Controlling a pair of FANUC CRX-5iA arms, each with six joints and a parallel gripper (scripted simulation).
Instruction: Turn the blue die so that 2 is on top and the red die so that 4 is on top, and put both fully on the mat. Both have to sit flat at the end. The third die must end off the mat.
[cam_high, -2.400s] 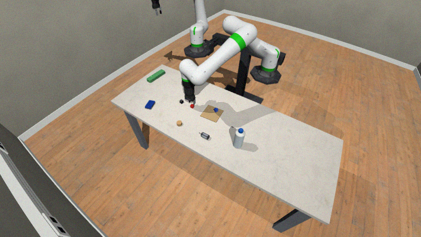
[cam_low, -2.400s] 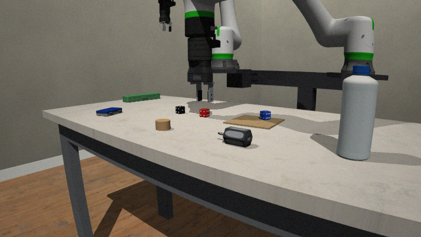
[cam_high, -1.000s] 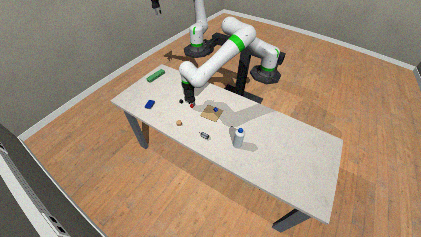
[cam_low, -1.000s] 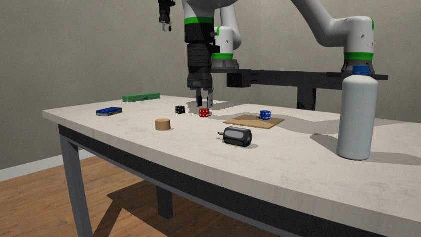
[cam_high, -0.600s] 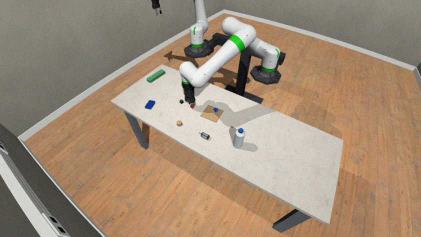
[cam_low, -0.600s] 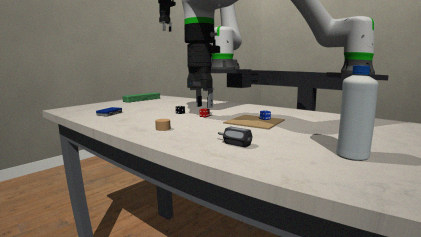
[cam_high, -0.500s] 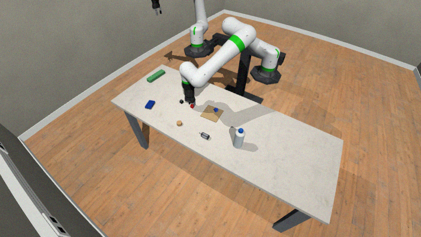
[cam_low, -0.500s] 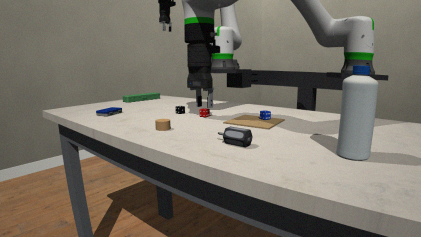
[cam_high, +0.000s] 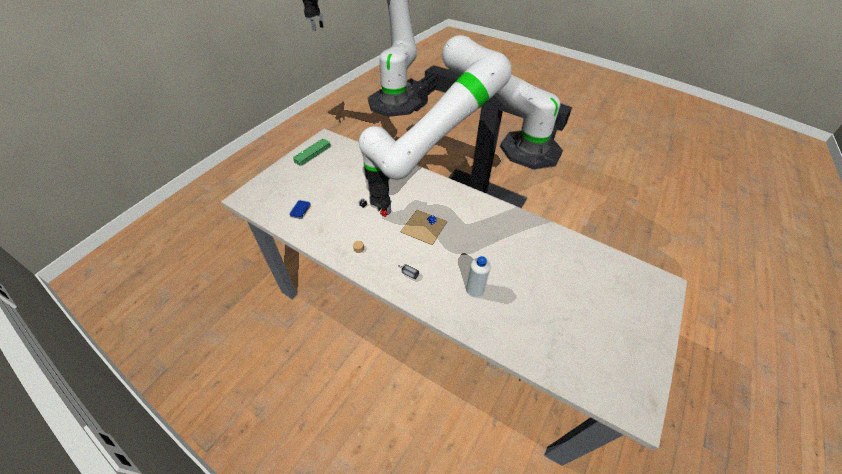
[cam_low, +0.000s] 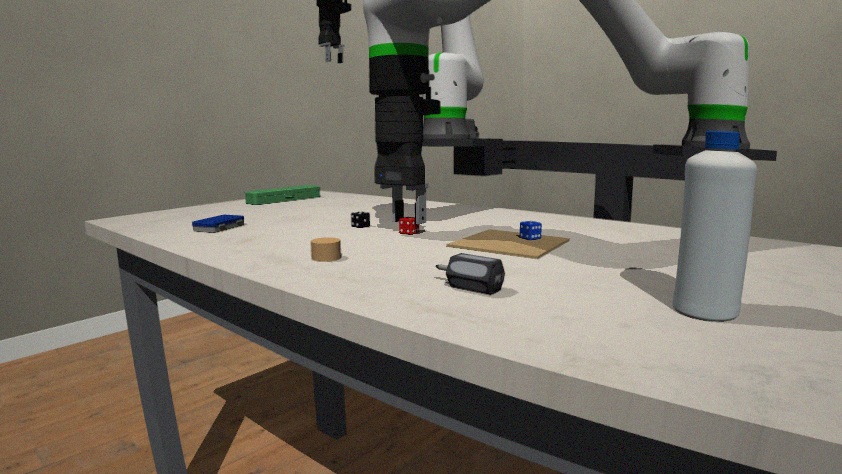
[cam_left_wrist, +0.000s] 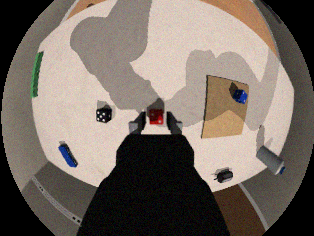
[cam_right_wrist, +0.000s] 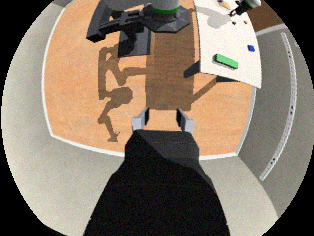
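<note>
Plain grey walls (cam_high: 176, 64) (cam_low: 176, 117), pale skirting (cam_high: 147, 200) (cam_low: 53, 342); wood-plank floor (cam_high: 265, 382) (cam_low: 58, 406); stone-pale table (cam_high: 559, 329) (cam_low: 282, 294) (cam_right_wrist: 225, 40), grey legs.

1. Red die (cam_high: 384, 212) (cam_low: 407, 226) (cam_left_wrist: 156, 117): white pips, flat on tabletop, off mat, directly below my left gripper (cam_high: 382, 207) (cam_low: 409, 220) (cam_left_wrist: 156, 117).
2. Blue die (cam_high: 431, 219) (cam_low: 530, 230) (cam_left_wrist: 240, 96): white pips, flat on tan mat (cam_high: 419, 230) (cam_low: 500, 244) (cam_left_wrist: 220, 117), well apart from that gripper.
3. Black die (cam_high: 362, 203) (cam_low: 360, 219) (cam_left_wrist: 104, 115): white pips, off mat, near gripper's other side.
</note>
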